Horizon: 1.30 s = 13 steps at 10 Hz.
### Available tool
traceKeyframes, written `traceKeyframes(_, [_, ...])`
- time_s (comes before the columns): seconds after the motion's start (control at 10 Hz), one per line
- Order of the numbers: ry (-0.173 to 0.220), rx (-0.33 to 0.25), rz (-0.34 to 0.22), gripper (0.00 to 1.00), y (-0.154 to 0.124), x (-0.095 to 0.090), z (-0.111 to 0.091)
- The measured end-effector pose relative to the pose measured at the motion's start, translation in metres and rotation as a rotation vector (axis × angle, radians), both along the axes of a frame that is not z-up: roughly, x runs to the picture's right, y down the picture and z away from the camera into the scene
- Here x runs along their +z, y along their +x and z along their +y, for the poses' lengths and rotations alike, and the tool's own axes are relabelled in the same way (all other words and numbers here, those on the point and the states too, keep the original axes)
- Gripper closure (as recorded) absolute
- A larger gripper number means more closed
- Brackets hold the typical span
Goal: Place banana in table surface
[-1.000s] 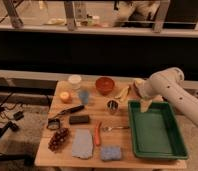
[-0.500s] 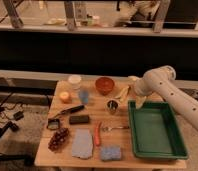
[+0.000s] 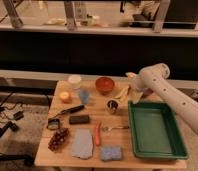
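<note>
The banana (image 3: 123,93), small, pale yellow and curved, lies on the wooden table surface (image 3: 124,142) between the red bowl (image 3: 105,84) and the green tray. My white arm reaches in from the right. Its gripper (image 3: 134,95) hangs well above the table just right of the banana, over the tray's far left corner, and stands open. It does not touch the banana. The arm's bulk hides most of the gripper.
A dark green tray (image 3: 132,125) fills the table's right side. A metal cup (image 3: 112,106) stands just in front of the banana. Further left and forward lie a carrot (image 3: 97,134), grapes (image 3: 59,139), a grey cloth (image 3: 82,144), a blue sponge (image 3: 111,152) and an orange (image 3: 65,96).
The arm has swung left from over the tray's far edge toward the red bowl, bringing the gripper close to the banana. Nothing else on the table has moved.
</note>
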<state>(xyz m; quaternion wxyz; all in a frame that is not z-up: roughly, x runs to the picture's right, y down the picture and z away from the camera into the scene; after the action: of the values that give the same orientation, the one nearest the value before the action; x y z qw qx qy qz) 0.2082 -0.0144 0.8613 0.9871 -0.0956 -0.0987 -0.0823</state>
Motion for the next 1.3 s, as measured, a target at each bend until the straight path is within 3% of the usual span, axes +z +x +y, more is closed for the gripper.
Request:
traceKeyframes(0.4, [0.013, 0.001, 0.011, 0.00, -0.005, 0.020, -0.006])
traceKeyframes(1.1, [0.013, 0.002, 0.013, 0.00, -0.006, 0.020, -0.006])
traceKeyframes(1.3, [0.017, 0.008, 0.023, 0.00, -0.007, 0.021, 0.003])
